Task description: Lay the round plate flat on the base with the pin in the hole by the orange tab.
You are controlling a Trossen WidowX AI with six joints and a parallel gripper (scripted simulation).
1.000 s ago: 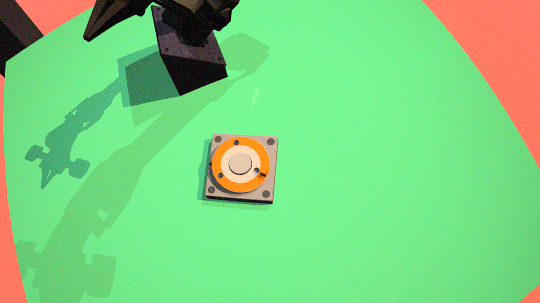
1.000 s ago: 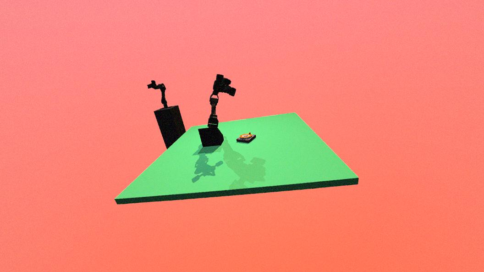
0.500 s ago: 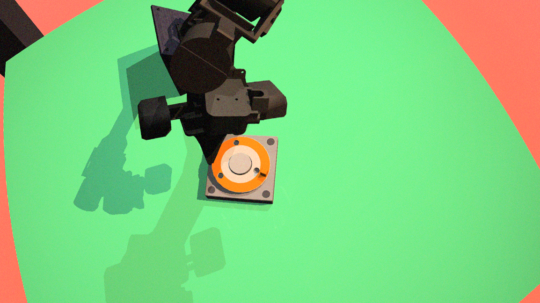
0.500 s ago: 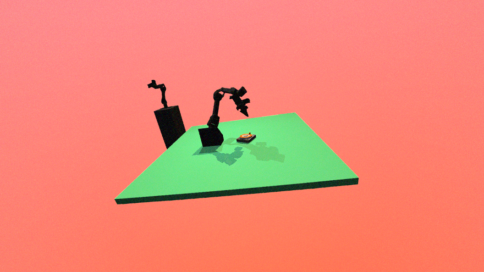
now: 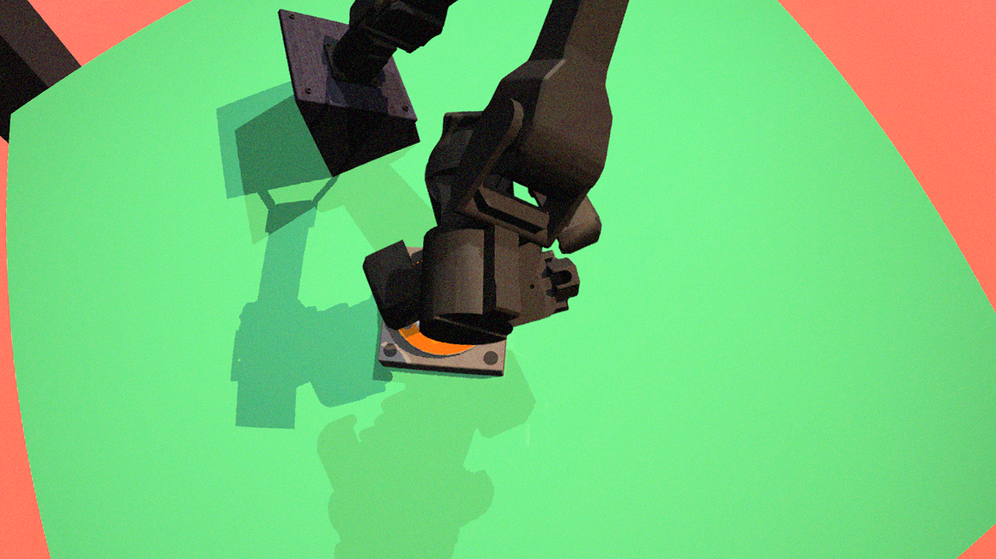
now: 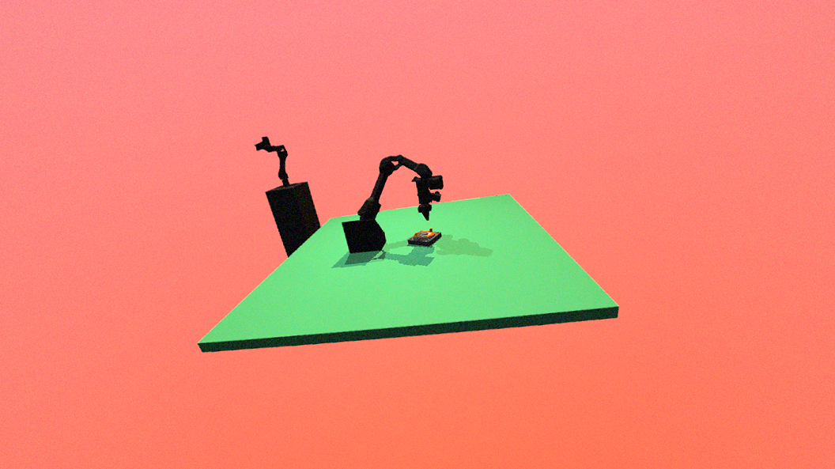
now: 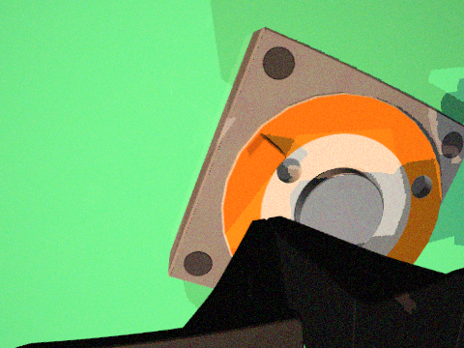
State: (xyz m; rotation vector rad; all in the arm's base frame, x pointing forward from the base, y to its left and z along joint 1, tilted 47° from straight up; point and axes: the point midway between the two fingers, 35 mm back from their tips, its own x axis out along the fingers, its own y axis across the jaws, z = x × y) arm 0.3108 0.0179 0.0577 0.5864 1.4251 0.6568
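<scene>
hovering: the gripper (image 7: pixel 278 226) hangs above the round plate (image 7: pixel 335 116), tips pointing down; the exterior view shows air between the tips and the plate, so nothing touches.
claw state: fingers pressed together into one point, with nothing between them.
plate position: it sits around the grey post (image 7: pixel 342 203) on the square base (image 7: pixel 213 200), which lies on the green table (image 5: pixel 718 264) near the arm's black pedestal (image 5: pixel 347 109).
tilt: whether the plate rides up cannot be told from these views; by the task it is not yet seated.
marker: the orange tab (image 7: pixel 278 143) lies on the plate's ring toward the upper left of the post in the wrist view, with a small hole (image 7: pixel 289 170) just beside it, between tab and post.
other hole: a second hole (image 7: pixel 421 186) shows on the far side of the post.
pin: not made out; likely hidden under the plate.
key relation: the closed tip sits at the near rim of the post, and the tab lies just beyond it, up and slightly left.
next move, as a judgement: lower the point beside the tab and push sideways so the plate turns about the post.
risk: pressing down on the post instead of catching the tab.
</scene>
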